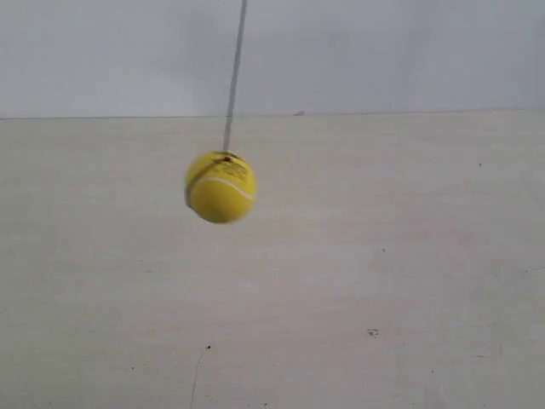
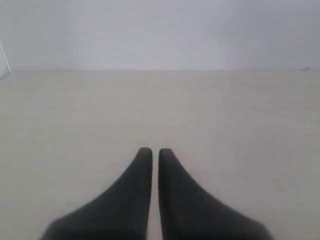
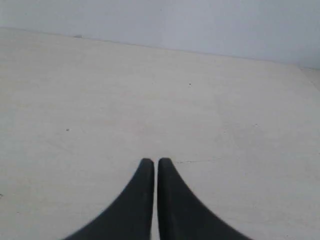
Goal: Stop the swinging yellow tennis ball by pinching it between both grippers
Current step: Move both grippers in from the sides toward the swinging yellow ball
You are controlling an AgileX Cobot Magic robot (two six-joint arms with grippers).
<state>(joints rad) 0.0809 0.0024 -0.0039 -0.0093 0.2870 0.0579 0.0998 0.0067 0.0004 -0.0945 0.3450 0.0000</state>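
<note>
The yellow tennis ball (image 1: 220, 187) hangs in mid-air from a thin dark string (image 1: 235, 72), left of centre in the exterior view, with its white seam and a small sticker showing. No arm or gripper appears in that view. In the left wrist view my left gripper (image 2: 155, 151) is shut, its two black wedge jaws side by side with only a thin slit between them and nothing held. My right gripper (image 3: 155, 161) in the right wrist view is shut the same way, also holding nothing. The ball shows in neither wrist view.
A pale beige tabletop (image 1: 366, 281) with a few dark specks lies below the ball. A plain white wall (image 1: 383, 51) stands behind it. A thin white edge (image 2: 4, 59) shows at the side of the left wrist view.
</note>
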